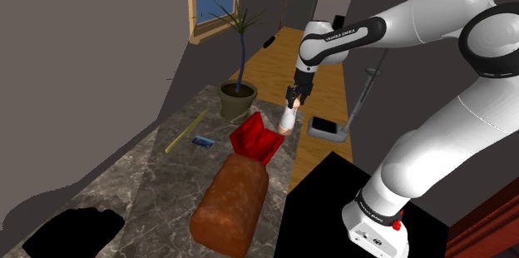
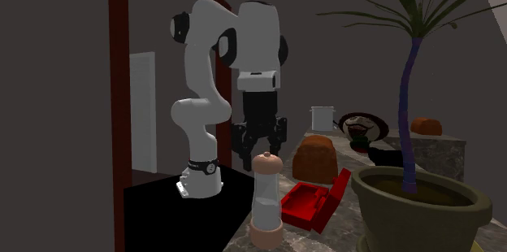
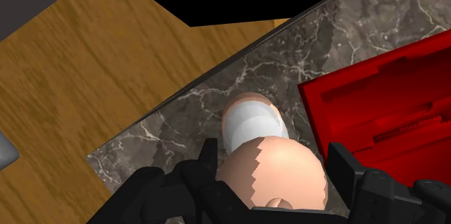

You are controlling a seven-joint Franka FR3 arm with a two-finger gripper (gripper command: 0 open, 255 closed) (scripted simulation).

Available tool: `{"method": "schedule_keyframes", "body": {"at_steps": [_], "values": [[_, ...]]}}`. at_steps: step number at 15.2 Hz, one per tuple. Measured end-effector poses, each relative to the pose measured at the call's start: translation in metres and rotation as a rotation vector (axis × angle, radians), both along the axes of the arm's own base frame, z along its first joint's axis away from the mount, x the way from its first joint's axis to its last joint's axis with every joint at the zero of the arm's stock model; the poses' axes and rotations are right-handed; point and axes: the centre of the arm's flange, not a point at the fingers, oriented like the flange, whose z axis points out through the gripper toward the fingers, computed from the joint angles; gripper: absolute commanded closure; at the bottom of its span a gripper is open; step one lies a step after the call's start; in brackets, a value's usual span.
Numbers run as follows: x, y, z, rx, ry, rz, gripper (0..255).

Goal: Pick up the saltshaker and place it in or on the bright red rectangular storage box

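Observation:
The saltshaker (image 2: 266, 202), white with a pinkish cap and base, stands upright on the dark marble counter (image 1: 166, 181) near its edge. My gripper (image 2: 264, 159) has come down over it. Its fingers are open and stand either side of the cap, close to it, and I see no firm clasp. In the wrist view the saltshaker's cap (image 3: 278, 175) sits between my gripper's (image 3: 273, 161) fingers. The bright red box (image 1: 256, 140) lies open just beside the saltshaker (image 1: 288, 119); its red tray (image 3: 390, 114) is near one finger. In the shoulder view my gripper (image 1: 293, 105) hangs right above the saltshaker.
A brown bread loaf (image 1: 231, 206) lies on the counter in front of the red box. A potted plant (image 1: 239, 100) stands behind it, with a yellow stick (image 1: 186, 131) and a blue card (image 1: 202, 141) to the shoulder view's left. Wooden floor (image 3: 87, 78) lies beyond the counter's edge.

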Motion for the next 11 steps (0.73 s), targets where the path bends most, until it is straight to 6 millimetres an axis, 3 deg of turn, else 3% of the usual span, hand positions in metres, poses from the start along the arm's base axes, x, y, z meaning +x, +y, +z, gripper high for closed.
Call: {"method": "schedule_keyframes", "body": {"at_steps": [7,11], "values": [[0.0,0.0,0.0,0.0,0.0,0.0,255],[-0.001,0.0,0.016,0.0,0.001,0.0,255]]}}
